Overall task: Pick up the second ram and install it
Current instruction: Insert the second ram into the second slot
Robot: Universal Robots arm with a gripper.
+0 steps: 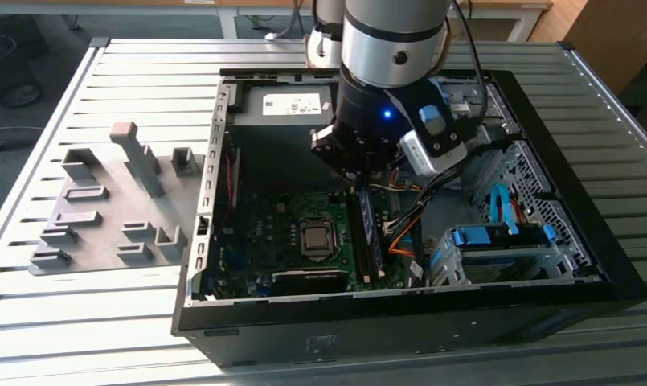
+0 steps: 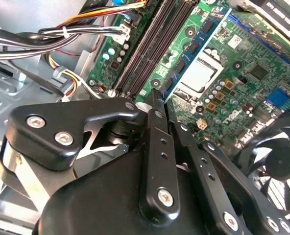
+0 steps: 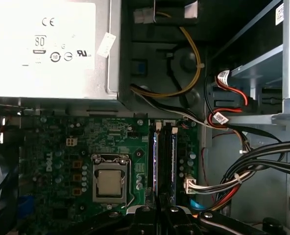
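Note:
The second ram [image 2: 196, 46] is a thin blue-green stick with black chips. It stands on edge along the black memory slots [image 3: 164, 161] of the motherboard [image 1: 291, 233], beside the processor socket [image 2: 196, 73]. In the exterior view the ram [image 1: 370, 237] runs lengthwise down from under the arm's tool. My gripper [image 2: 158, 98] hangs directly over the stick's end, its two black fingers [image 2: 157, 147] drawn together on the stick's top edge. How deep the stick sits in the slot cannot be told. The gripper [image 1: 358, 178] is low inside the open computer case [image 1: 612, 265].
Bundled black, yellow and red cables [image 3: 243, 166] lie close beside the slots. The silver power supply [image 3: 47, 49] sits behind the board, and a blue drive bay [image 1: 500, 241] stands at the exterior view's right. A grey holder plate with blocks [image 1: 108, 201] lies outside the case. A fan [image 2: 277, 161] is nearby.

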